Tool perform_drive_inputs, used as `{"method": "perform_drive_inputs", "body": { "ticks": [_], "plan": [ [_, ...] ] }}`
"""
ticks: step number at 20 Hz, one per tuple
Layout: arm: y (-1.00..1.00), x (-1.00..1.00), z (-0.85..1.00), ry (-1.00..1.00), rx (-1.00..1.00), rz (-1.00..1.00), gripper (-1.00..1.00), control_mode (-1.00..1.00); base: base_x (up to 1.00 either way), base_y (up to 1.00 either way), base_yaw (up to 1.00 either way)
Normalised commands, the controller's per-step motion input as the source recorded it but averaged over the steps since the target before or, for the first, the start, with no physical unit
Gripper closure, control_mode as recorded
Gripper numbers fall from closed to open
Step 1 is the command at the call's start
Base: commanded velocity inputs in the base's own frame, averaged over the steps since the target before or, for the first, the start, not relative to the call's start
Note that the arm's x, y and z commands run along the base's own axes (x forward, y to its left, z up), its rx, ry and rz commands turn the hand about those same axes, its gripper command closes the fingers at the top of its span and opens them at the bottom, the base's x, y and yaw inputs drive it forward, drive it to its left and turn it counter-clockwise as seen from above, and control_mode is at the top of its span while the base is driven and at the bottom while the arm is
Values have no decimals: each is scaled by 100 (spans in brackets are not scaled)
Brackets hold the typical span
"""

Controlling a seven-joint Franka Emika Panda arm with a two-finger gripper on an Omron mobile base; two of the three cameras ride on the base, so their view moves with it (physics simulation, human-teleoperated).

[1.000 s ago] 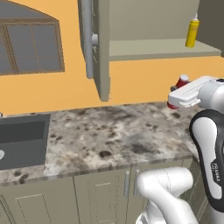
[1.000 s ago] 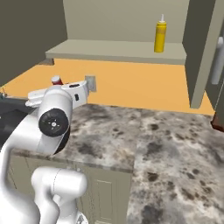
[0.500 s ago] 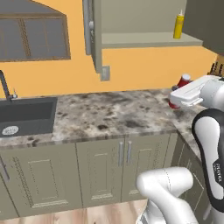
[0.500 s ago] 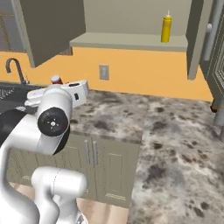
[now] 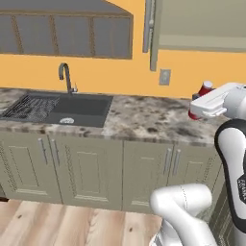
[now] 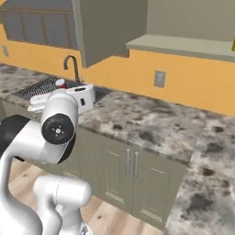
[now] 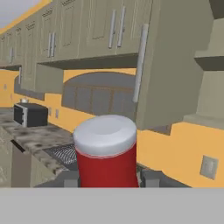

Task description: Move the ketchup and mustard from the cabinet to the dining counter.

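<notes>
My gripper (image 7: pixel 107 181) is clamped on the ketchup (image 7: pixel 106 151), carried high above the sink-side tabletop (image 5: pixel 144 120). The middle looks pinched, so a jolt while driving is unlikely to tip it loose.

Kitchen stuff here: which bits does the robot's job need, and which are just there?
Job:
- ketchup, gripped between the fingers
- cabinet, door open

Just there:
- sink
- faucet
- microwave
- wall outlet
</notes>
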Motion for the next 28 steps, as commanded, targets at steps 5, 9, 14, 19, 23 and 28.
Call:
{"method": "perform_drive_inputs", "body": {
  "ticks": [5, 9, 14, 19, 23, 28],
  "plan": [
    [0, 0, 0, 0, 0, 0, 100, 100, -1, 74, 54],
    [0, 0, 0, 0, 0, 0, 100, 100, -4, 93, 48],
    [0, 0, 0, 0, 0, 0, 100, 100, -10, 100, 43],
    [0, 0, 0, 0, 0, 0, 100, 100, -9, 100, 38],
    [0, 0, 0, 0, 0, 0, 100, 100, -50, 86, 37],
    [0, 0, 0, 0, 0, 0, 100, 100, -84, 29, 30]
  ]
}}
